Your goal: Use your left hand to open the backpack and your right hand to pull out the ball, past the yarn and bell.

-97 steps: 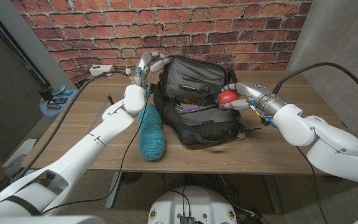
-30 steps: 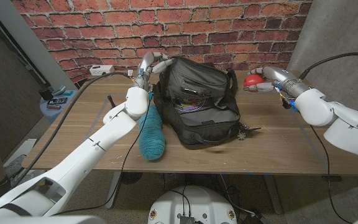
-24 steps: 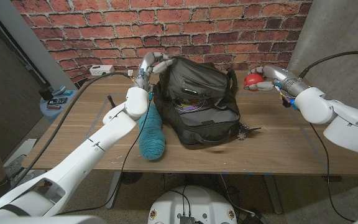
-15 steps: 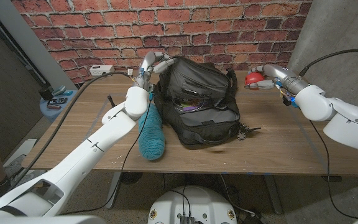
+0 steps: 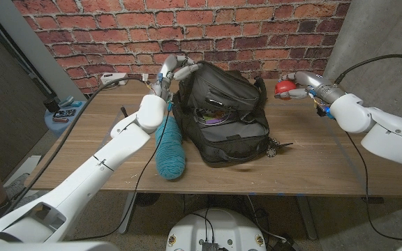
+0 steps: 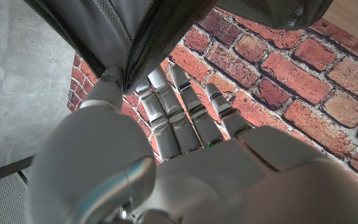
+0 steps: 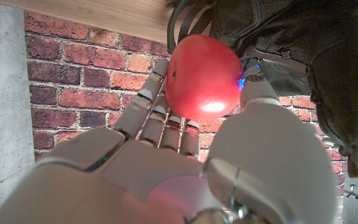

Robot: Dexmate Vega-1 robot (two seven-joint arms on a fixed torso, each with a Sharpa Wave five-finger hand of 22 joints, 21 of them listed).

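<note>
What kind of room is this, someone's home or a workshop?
Most likely a robot lab or test room, not a home. A wooden table stands before a brick wall, loose cables run across it, and a small side stand holds gadgets. The robot's right hand holds a red ball beside a backpack.

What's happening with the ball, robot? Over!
Left hand holds backpack open. Right hand holds red ball, out of the bag, over the table's far right. Nothing blocking.
</note>
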